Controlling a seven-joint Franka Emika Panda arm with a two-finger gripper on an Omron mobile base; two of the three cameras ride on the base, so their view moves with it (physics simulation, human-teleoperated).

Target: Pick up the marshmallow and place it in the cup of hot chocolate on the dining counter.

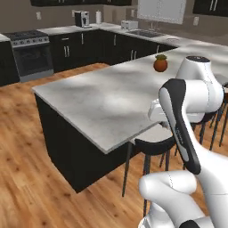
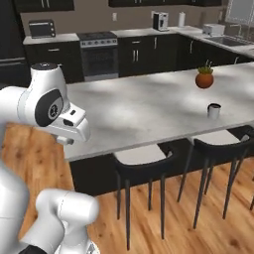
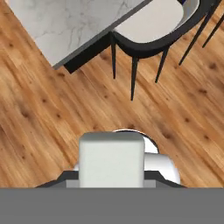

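- The claw [image 3: 111,168] is clamped on the marshmallow [image 3: 111,158], a pale, squarish soft block that sits right at the bottom of the hand view between the fingers and covers most of them from sight.
- The jaws are drawn in against the block's sides; nothing else touches it.
- Below the held marshmallow lies the wooden floor [image 3: 48,113], with the corner of the marbled worktop [image 3: 65,22] at the upper left of the hand view and a black stool with a pale seat [image 3: 148,22] beside it, partly tucked under the worktop's edge.
- So the hand hangs off the worktop, out past its near edge, over the floor by the stools.
- In the right base view the arm's white wrist [image 2: 72,126] sits in front of the worktop's near left corner.
- The cup of hot chocolate [image 2: 214,110], small and light grey with a dark rim, stands on the worktop near its near edge, toward the right end, well apart from the hand.
- A terracotta plant pot [image 2: 204,78] stands farther back on the same worktop, behind the cup and apart from it.
- In the left base view the pot [image 1: 160,64] shows near the far edge, and the arm's wrist covers the part of the worktop in front of it.
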